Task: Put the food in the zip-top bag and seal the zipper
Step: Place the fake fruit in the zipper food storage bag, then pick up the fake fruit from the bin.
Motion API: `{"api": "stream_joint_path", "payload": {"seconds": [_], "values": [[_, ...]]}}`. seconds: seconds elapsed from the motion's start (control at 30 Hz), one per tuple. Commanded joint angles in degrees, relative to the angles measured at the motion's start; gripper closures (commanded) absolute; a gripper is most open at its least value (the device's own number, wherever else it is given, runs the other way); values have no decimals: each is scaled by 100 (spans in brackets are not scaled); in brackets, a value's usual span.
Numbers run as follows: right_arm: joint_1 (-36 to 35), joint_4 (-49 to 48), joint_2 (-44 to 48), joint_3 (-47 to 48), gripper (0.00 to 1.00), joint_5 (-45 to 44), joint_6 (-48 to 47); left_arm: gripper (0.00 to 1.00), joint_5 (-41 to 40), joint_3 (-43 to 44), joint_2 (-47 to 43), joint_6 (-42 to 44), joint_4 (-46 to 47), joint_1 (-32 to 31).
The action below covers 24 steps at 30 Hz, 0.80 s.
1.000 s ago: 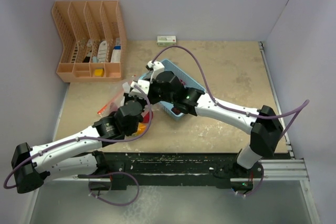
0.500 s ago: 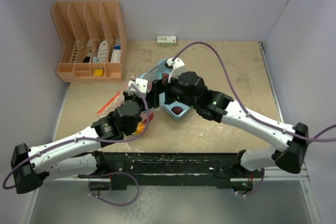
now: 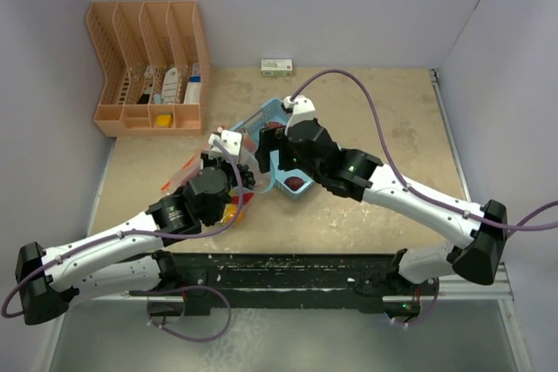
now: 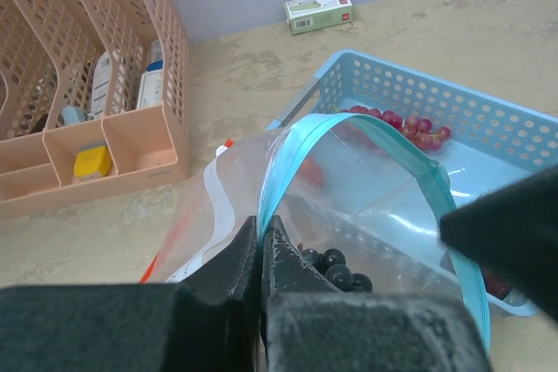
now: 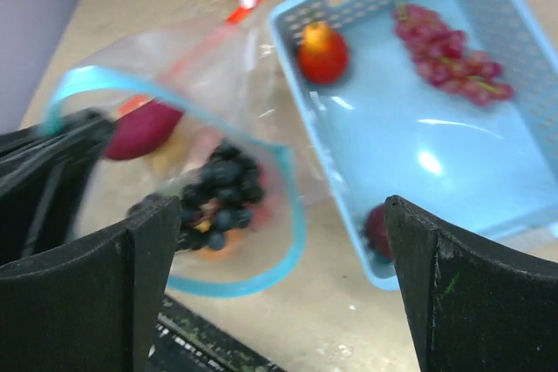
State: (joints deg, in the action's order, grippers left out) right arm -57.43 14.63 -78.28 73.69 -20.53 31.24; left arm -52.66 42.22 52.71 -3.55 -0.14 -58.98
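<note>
Jaws of the left gripper [image 4: 261,233] are clamped together on the blue rim of the bag [image 4: 375,198], holding its mouth up and open. The right gripper [image 5: 279,215] is spread wide and grips nothing. It hangs above the bag's mouth and the near corner of the basket [image 5: 453,163], and no contact shows.

The left arm runs low from the near-left base, slanting toward the middle of the table [image 3: 384,128]. The right arm comes in from the near-right base, its wrist tipped down over bag and basket, so the two grippers sit just beside each other.

Inside the bag lie dark grapes [image 5: 218,193] and a maroon sweet potato [image 5: 139,128]. Something orange lies under the grapes, too blurred to name. The bag sits just beside the basket's left wall, and whether they touch I cannot tell.

The blue basket holds a dark red ball [image 5: 377,228] in its near corner, a red fruit [image 5: 323,51] with a yellow top by the far-left wall, and red grapes [image 5: 445,50] farther back.

Beyond, at far left, the orange rack [image 3: 148,58] holds white bottles [image 4: 105,84] in its slots and a yellow piece [image 4: 91,161] in a front compartment. A small green-and-white box [image 3: 276,65] lies at the table's far edge, well apart from the basket.
</note>
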Motion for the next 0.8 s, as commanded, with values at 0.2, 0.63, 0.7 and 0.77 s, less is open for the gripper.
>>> {"api": "stream_joint_path", "payload": {"seconds": [0.2, 0.63, 0.7, 0.77], "values": [[1265, 975, 171, 471, 10, -429, 117, 100, -73, -160, -354, -403, -125, 25], [1322, 2300, -2070, 1021, 10, 528, -69, 100, -63, -248, -1042, -171, -126, 26], [1318, 2322, -2290, 974, 10, 667, -19, 100, -60, -265, -1158, -164, -151, 34], [1322, 2196, -2422, 860, 10, 727, 10, 100, -60, -289, -1238, -146, -157, 33]]}}
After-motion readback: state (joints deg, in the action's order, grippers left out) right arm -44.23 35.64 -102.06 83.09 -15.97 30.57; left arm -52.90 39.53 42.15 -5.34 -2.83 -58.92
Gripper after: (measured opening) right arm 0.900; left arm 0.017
